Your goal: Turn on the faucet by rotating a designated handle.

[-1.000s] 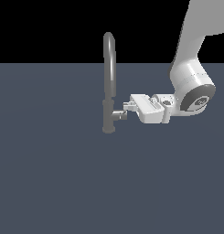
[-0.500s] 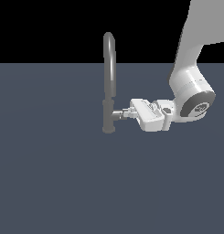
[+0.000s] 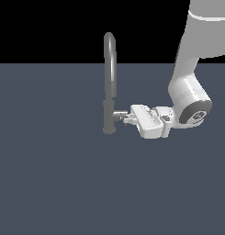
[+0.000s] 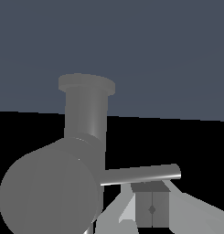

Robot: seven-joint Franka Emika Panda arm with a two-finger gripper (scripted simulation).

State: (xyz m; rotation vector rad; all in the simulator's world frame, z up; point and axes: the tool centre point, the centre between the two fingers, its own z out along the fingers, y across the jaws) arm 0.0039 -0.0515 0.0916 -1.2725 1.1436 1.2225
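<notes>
The faucet (image 3: 109, 82) is a tall grey tap with an arched spout, standing at the middle of the exterior view. Its thick base (image 4: 86, 114) fills part of the wrist view. The handle (image 3: 119, 114) is a short horizontal stub sticking out toward the exterior view's right; its round end (image 4: 49, 194) looms close to the wrist camera. A thin lever pin (image 4: 141, 173) juts from the stub. My gripper (image 3: 128, 119) sits right at the stub's end, shut with nothing held. Its fingertips (image 4: 152, 208) are pressed together just beside the pin.
A flat dark blue-grey surface (image 3: 49, 174) spreads around the faucet. My white arm (image 3: 189, 82) comes down from the upper part of the exterior view's right.
The hand has dropped lower and tilted, its wrist end sinking, while the fingertips stay at the handle stub. The faucet has not visibly moved.
</notes>
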